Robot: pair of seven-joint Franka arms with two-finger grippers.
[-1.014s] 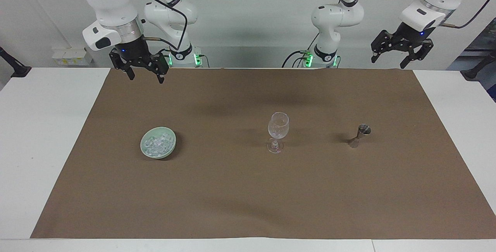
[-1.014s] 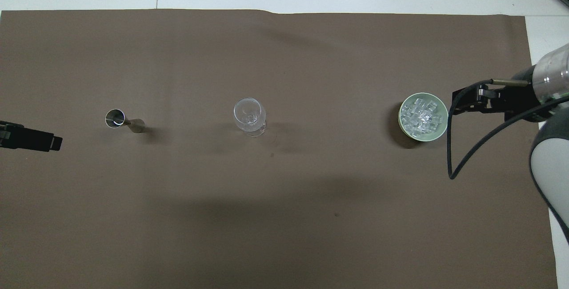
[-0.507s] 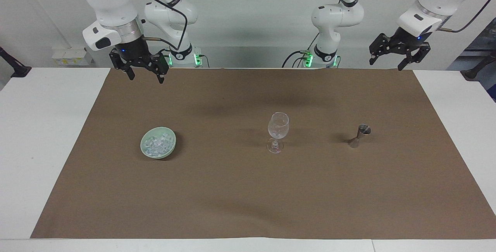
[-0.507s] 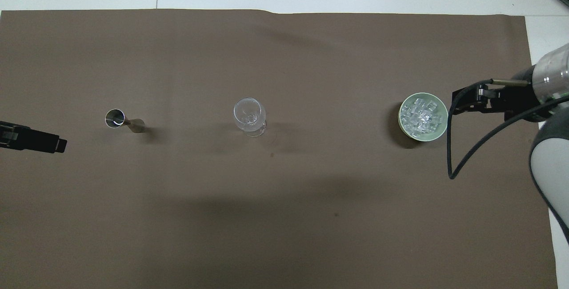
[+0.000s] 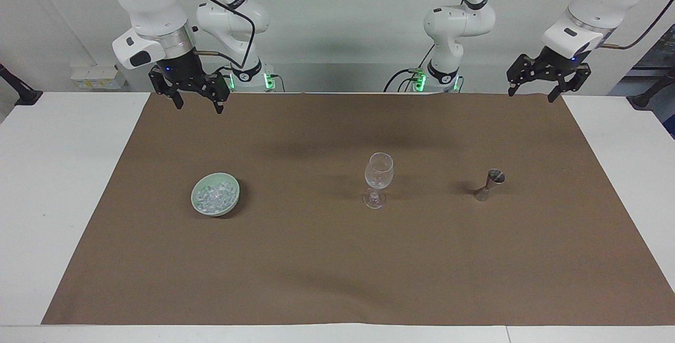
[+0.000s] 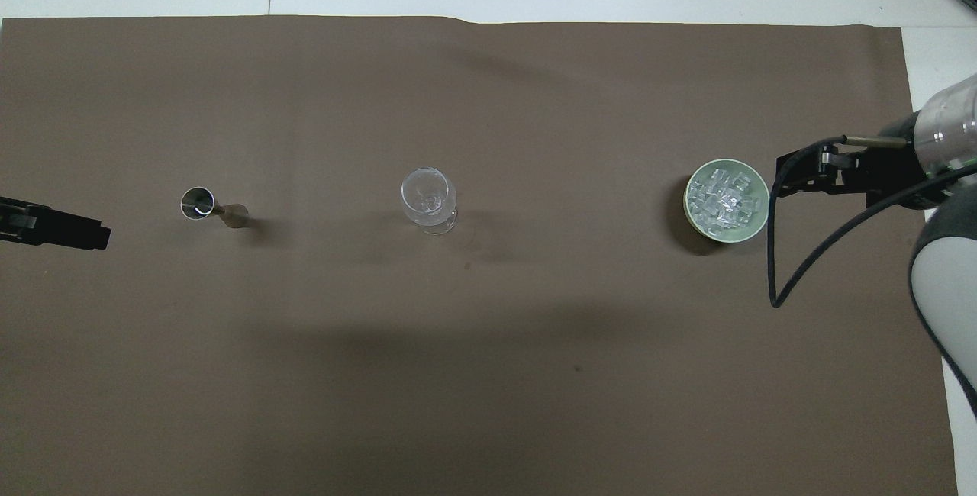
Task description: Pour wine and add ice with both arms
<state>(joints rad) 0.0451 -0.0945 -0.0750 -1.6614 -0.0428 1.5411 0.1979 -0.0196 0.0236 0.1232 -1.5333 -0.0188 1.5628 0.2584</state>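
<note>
A heap of clear ice (image 5: pixel 213 195) (image 6: pixel 723 198) fills a pale green bowl (image 5: pixel 232 207) (image 6: pixel 688 206) toward the right arm's end of the brown mat. Upright at the mat's middle is a clear stemmed wine glass (image 5: pixel 378 178) (image 6: pixel 429 198). A small metal jigger (image 5: pixel 489 183) (image 6: pixel 210 206) stands toward the left arm's end. No wine is in view. My right gripper (image 5: pixel 199 106) (image 6: pixel 798 174) hangs open and empty, high over the mat beside the bowl. My left gripper (image 5: pixel 531 95) (image 6: pixel 91 233) hangs open and empty over the mat at its own end.
The brown mat (image 5: pixel 337 258) covers most of the white table (image 5: pixel 58 184). Bare white table borders it at both ends. A black cable (image 6: pixel 786 267) loops down from the right arm's wrist beside the bowl.
The left gripper has shifted and turned a little above its end of the mat. The right arm, bowl, glass and jigger have not moved.
</note>
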